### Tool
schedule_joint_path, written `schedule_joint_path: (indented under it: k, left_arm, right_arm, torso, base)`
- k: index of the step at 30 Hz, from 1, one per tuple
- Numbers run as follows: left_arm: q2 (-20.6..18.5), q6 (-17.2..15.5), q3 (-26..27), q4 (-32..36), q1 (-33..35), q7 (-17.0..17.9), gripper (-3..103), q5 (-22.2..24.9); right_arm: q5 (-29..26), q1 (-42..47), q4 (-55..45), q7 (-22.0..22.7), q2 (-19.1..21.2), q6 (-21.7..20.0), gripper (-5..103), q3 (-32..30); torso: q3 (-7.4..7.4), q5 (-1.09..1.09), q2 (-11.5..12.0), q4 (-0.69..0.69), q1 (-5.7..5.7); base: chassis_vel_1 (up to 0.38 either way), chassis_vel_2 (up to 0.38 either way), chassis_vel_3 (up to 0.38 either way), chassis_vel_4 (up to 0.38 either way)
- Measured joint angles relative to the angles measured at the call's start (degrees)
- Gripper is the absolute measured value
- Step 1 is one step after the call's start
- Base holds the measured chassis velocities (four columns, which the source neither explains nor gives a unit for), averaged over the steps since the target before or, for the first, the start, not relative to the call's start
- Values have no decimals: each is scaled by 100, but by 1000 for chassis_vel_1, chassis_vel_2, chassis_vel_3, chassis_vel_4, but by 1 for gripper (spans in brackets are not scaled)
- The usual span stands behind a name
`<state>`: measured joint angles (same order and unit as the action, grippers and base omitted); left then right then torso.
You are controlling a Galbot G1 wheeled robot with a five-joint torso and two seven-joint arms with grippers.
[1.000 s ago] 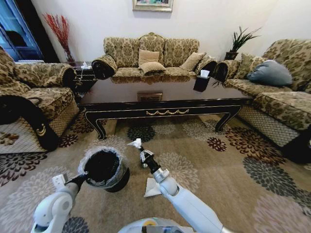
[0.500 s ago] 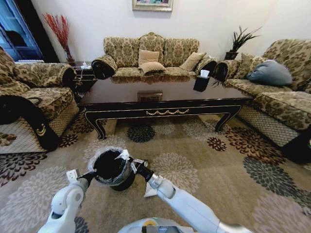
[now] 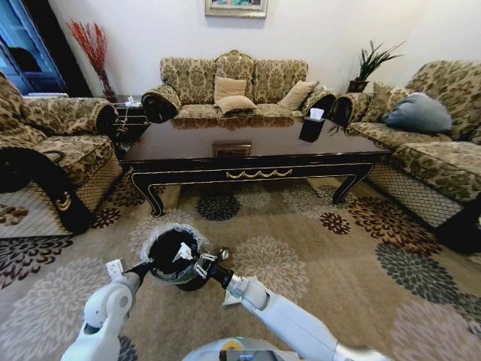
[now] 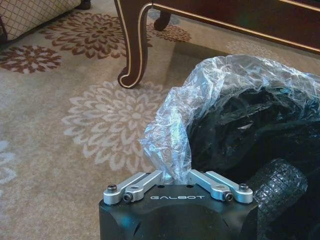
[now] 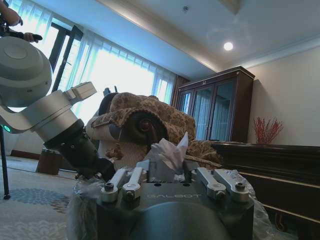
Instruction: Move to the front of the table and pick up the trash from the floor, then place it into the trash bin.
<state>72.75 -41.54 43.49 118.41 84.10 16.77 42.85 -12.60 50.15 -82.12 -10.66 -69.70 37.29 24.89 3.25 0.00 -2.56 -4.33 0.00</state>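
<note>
**Desk:** Patterned beige carpet (image 3: 316, 248), with its round flower medallions, filled the foreground of a sitting room, and the long glossy dark-brown counter (image 3: 255, 162) with its gold scroll rail stood in front of the robot. What was each arm doing?

**Photographer:** The left hand (image 3: 143, 268) was pinched on the thin, crinkled liner of the trash bin (image 3: 174, 259) at its near rim. In the left wrist view, its fingers (image 4: 135, 183) met on a fold of translucent plastic (image 4: 167, 145). That looked like a way to steady the small round black bin and keep its mouth open.

**Desk:** And the right?

**Photographer:** The right hand (image 3: 201, 265) hung over the bin's rim, letting go of a crumpled white paper napkin (image 5: 167, 152). The soft tissue stood up between its metal fingers (image 5: 127, 182), but the piece was being let go.

**Desk:** Anything left on the floor?

**Photographer:** A flat white piece (image 3: 234, 295) lay on the carpet just beside the right forearm, near the bin. It read as more litter to collect, so the job appeared only partly done. Other small scraps could not be made out.
</note>
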Motion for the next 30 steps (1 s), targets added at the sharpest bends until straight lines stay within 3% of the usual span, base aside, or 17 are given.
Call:
schedule_joint_path:
  k: [2,4,11,14,17,30]
  left_arm:
    - [0,0,12,9,18,0,2,-1]
    - [0,0,18,11,27,0,2,-4]
    - [15,1,32,29,51,0,2,-28]
    - [17,1,44,36,53,0,2,-29]
    - [24,7,79,37,58,1,2,-38]
    - [75,13,90,132,104,1,2,-43]
  right_arm:
    - [1,4,2,0,-9,-3,46,-13]
    - [2,5,2,0,-9,-6,46,-18]
    - [18,28,-13,-57,11,-9,79,-20]
    - [32,44,-26,-64,26,-10,84,-7]
    - [77,74,-85,-79,99,-19,98,35]
    - [456,17,-84,-14,244,-37,100,105]
  torso:
    - [0,0,0,0,0]
    - [0,0,0,0,0]
    - [0,0,0,0,0]
    - [0,0,0,0,0]
    - [0,0,0,0,0]
    - [0,0,0,0,0]
  base:
    - [0,0,0,0]
    - [0,0,0,0]
    - [0,0,0,0]
    - [0,0,0,0]
    - [0,0,0,0]
    - [0,0,0,0]
